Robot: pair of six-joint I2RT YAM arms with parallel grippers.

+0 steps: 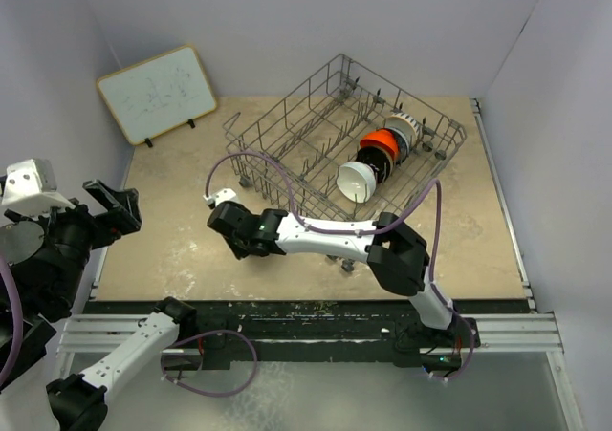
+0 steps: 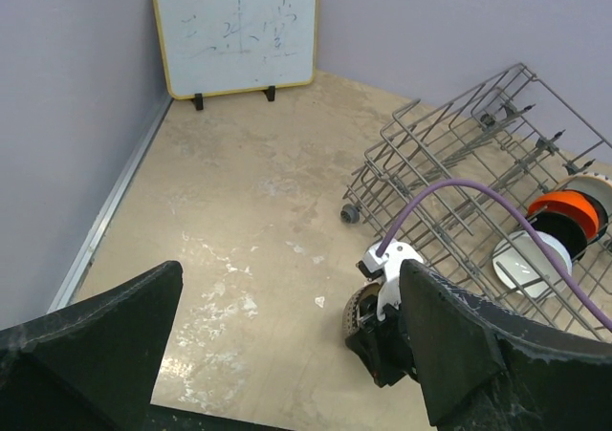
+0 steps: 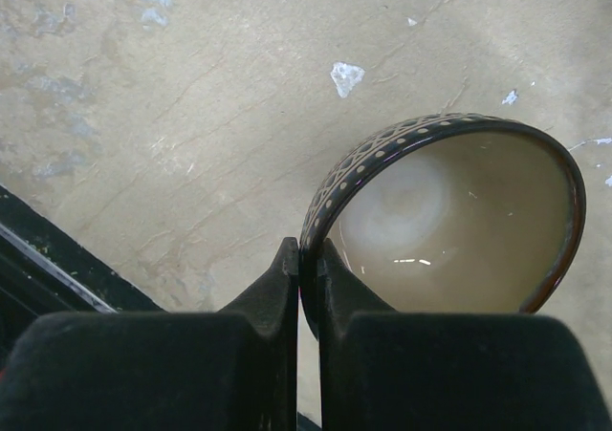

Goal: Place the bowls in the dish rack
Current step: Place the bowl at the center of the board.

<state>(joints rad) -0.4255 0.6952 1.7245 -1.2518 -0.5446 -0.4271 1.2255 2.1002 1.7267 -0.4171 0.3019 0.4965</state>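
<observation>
The right hand (image 3: 308,259) is pressed together on the rim of the brown bowl with cream inside (image 3: 449,221). It is close to the bench (image 1: 172,249), at about 7 o'clock of the dish rack (image 1: 296,140). With so thin an edge pinch, the glossy bowl could pivot or slip free on the lift, or clip the tines. The left hand (image 1: 115,209) hangs spread wide and empty at 9 o'clock. The whiteboard (image 1: 158,92) at 11 o'clock bears faint, unreadable scribbles; no brand shows.

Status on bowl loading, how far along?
Done: white bowl, orange bowl and others stand in the dish rack. In hand: right gripper pinches the brown bowl by its rim; the left gripper is open, empty. Left: rack that bowl; no other loose bowl visible.
</observation>
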